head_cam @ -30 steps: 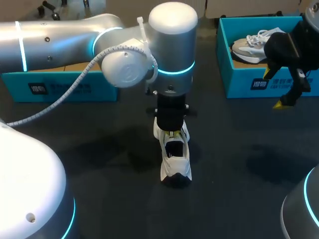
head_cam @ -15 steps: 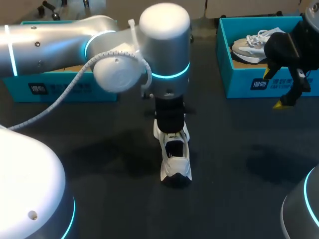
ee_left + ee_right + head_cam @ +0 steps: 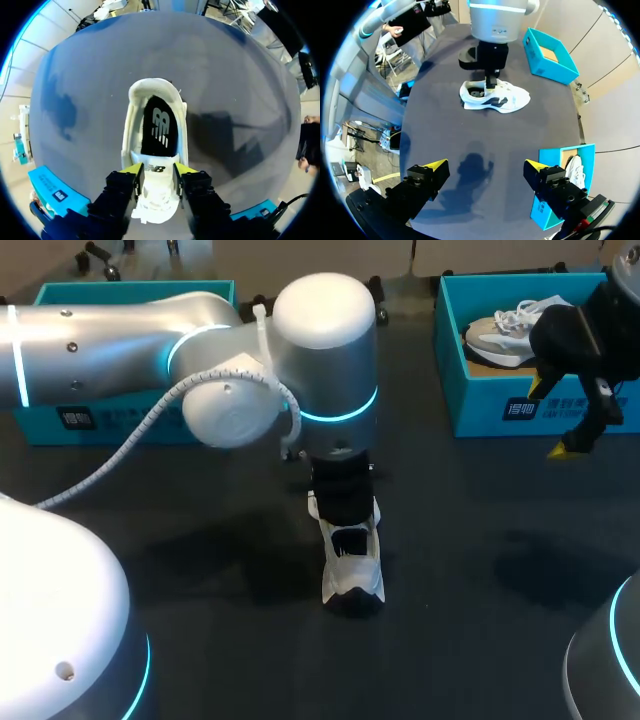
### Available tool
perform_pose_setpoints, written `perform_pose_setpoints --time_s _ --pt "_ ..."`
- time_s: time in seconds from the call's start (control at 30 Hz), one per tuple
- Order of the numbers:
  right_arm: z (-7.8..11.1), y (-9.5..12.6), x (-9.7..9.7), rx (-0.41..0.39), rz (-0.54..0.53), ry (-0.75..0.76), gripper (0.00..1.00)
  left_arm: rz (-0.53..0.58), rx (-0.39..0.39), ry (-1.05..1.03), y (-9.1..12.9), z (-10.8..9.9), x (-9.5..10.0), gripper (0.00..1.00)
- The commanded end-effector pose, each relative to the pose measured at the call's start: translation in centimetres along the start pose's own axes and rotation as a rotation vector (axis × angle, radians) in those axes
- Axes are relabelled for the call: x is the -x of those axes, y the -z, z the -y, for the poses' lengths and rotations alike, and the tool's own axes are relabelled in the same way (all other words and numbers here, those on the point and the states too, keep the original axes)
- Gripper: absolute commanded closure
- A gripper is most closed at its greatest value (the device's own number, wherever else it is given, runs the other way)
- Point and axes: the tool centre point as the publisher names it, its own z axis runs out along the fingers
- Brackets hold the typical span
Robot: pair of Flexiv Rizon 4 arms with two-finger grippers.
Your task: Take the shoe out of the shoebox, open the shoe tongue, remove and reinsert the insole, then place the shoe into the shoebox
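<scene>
A white shoe (image 3: 352, 575) stands on the dark table mid-scene, with its heel toward the near edge. Its black insole (image 3: 159, 127) lies inside it. My left gripper (image 3: 159, 171) points down over the shoe's laced part. Its yellow fingertips (image 3: 133, 168) stand apart on either side of the tongue (image 3: 153, 161), so the gripper is open. In the head view the left gripper (image 3: 345, 510) is mostly hidden under its wrist. My right gripper (image 3: 578, 435) hangs wide open and empty in front of the teal shoebox (image 3: 500, 405) at the far right. From there it sees the shoe (image 3: 495, 97).
The right shoebox holds a second, grey and white shoe (image 3: 510, 328). Another teal box (image 3: 120, 418) sits at the back left, behind my left arm. In the right wrist view this box (image 3: 551, 56) lies beyond the shoe.
My left arm's wrist has shifted a little left and toward the near edge over the shoe. The shoe and the right arm have stayed put.
</scene>
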Motion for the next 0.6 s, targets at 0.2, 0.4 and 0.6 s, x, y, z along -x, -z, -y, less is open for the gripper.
perform_pose_setpoints --time_s 0.2,0.4,0.6 --pt "-0.13 -0.08 0.21 -0.003 -0.004 -0.001 0.0 0.004 0.046 0.061 1.96 0.25 -0.53 0.03" --pt "-0.13 -0.08 0.21 -0.003 -0.004 -0.001 0.0 0.004 0.046 0.061 1.96 0.25 -0.53 0.0" --pt "-0.13 -0.08 0.21 -0.003 -0.004 -0.001 0.0 0.004 0.046 0.061 1.96 0.25 -0.53 0.0"
